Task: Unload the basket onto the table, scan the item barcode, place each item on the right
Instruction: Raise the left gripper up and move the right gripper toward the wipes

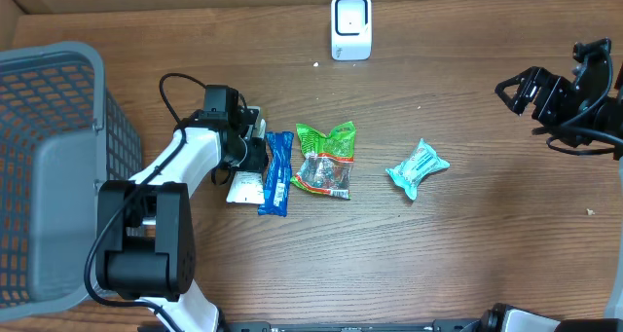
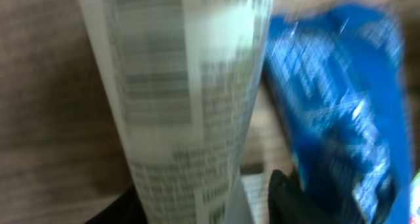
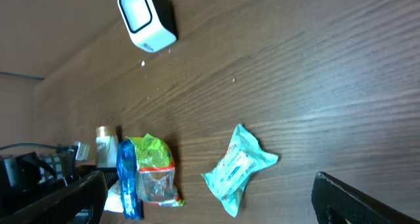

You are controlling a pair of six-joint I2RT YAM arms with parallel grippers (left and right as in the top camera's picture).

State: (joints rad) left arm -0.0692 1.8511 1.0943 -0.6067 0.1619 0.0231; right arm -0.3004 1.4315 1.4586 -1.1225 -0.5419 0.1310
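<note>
The item is a white tube with printed text, lying on the wooden table beside a blue packet. My left gripper is low over the tube. In the left wrist view the tube fills the middle, blurred, between the two dark fingers. A gap shows at the right finger, so the left gripper is open around the tube. The white scanner stands at the back centre. My right gripper hovers wide open at the far right, holding nothing.
A green snack bag lies right of the blue packet, and a teal packet lies further right. A grey mesh basket fills the left side. The right wrist view shows the scanner and the teal packet.
</note>
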